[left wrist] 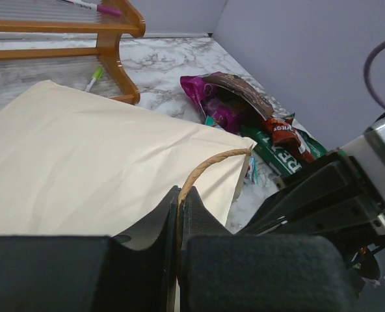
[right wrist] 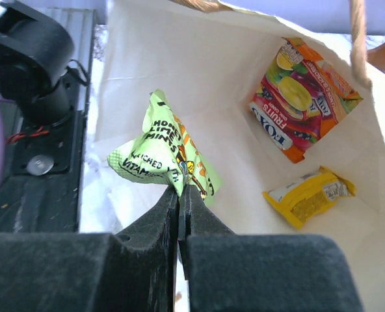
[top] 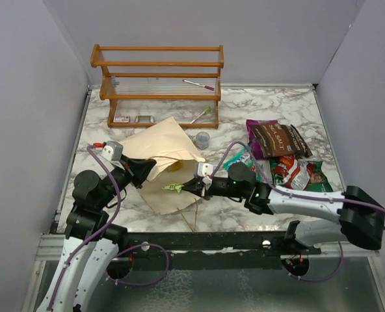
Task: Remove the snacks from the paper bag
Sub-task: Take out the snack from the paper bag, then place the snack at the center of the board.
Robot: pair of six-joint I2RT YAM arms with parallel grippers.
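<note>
While the left gripper [left wrist: 179, 198] pinches the tan string handle [left wrist: 212, 161] of the cream paper bag [left wrist: 82, 149], the right gripper [right wrist: 179, 190] clamps a crinkly lime-green packet [right wrist: 166, 156] at its mouth, lettering creased, partly unreadable.

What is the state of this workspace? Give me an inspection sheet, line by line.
Surface: marbled table.
Job's things: paper bag on its side, mouth toward the arms; orange packet and yellow packet inside; brown packet and red-and-green packet out on the table's right.
Clutter: wooden rack holding markers; clear cup beside the bag.
Grippers: left gripper shut on the bag's string handle; right gripper shut on a green packet at the bag's mouth.
Cables: purple cables along both arms.
Surroundings: grey walls on three sides.
</note>
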